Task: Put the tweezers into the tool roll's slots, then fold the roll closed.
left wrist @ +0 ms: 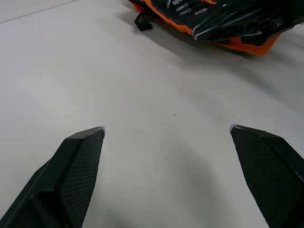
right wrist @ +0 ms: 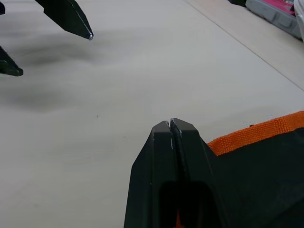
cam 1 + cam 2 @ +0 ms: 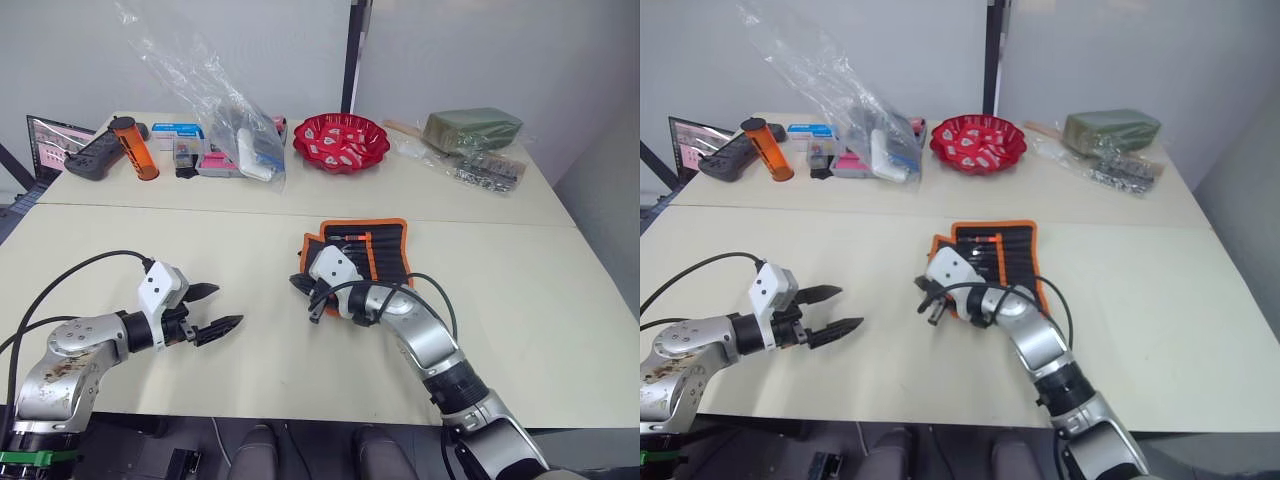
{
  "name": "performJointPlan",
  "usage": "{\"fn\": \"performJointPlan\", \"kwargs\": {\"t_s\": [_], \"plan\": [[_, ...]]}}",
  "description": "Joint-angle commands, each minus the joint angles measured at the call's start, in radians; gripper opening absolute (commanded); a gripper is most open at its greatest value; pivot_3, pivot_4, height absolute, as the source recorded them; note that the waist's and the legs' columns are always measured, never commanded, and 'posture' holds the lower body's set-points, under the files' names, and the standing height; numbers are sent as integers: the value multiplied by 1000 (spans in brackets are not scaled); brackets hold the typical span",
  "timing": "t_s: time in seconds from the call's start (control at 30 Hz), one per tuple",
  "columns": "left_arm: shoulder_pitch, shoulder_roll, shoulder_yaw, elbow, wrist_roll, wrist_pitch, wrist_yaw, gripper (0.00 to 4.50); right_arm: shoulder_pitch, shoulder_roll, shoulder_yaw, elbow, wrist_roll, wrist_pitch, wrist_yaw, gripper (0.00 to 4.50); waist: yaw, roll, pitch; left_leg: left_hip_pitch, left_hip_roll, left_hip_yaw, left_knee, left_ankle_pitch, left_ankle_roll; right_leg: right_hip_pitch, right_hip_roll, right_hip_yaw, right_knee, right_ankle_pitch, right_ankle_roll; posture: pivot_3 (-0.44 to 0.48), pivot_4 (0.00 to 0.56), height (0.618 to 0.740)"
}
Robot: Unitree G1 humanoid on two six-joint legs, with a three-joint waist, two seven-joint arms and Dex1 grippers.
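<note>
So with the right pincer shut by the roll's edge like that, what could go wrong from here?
1. The right pincer is shut on the tool roll's orange-trimmed left edge with only its tips, so the fabric may slip out mid-fold.
2. Tweezers sit in the slots; tilting the flap could shake them loose.
3. The left pincer hangs open, apart from the roll, so nothing pins it and it may slide instead of folding.

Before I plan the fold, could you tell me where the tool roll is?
The tool roll lies open mid-table, ahead of the right end effector at its near-left corner, with the red bowl beyond.
</note>
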Motion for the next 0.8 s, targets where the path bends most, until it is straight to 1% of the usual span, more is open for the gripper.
{"fn": "performJointPlan", "kwargs": {"t_s": [0.03,0.1,0.17,0.23,0.5,0.67,0.77,0.8], "plan": [[-25,10,-7,-4,0,-26,-8,4500,9,21,-62,-78,104,92,29,584,1,0,0,0,0,0,0,0,0,0,0,0,0,0,0,0,150,740],[-30,11,-13,2,-1,-20,-11,4500,15,13,-60,-105,103,112,24,1258,1,0,0,0,0,0,0,0,0,0,0,0,0,0,0,0,150,740],[-38,10,-12,11,-4,-19,-11,4500,27,-16,-49,-134,41,94,-24,1902,1,0,0,0,0,0,0,0,0,0,0,0,0,-1,1,0,150,740],[-44,12,-14,19,-3,-23,-14,4500,46,-33,-51,-166,29,112,-47,2593,1,0,0,0,0,0,0,0,0,-1,0,0,0,-1,2,0,150,740],[-59,28,-27,31,6,-25,-33,4500,60,-24,-37,-213,-2,188,-124,2593,0,0,0,-1,0,0,-1,0,0,-2,0,0,0,-1,1,0,150,740],[-73,34,-36,33,4,-21,-46,4500,63,-2,-35,-214,-25,190,-177,2593,1,0,0,-1,0,1,-1,0,0,-2,0,1,0,-1,1,0,150,740],[-83,35,-37,34,2,-25,-55,4500,63,4,-29,-216,-25,198,-183,1810,0,0,0,-1,0,1,-1,0,0,-2,0,1,0,-1,1,0,150,740],[-87,33,-35,32,-3,-26,-60,4500,62,2,-26,-216,-24,203,-181,1453,1,0,0,-1,0,1,-1,0,0,-2,0,1,0,-1,1,0,150,740]]}}
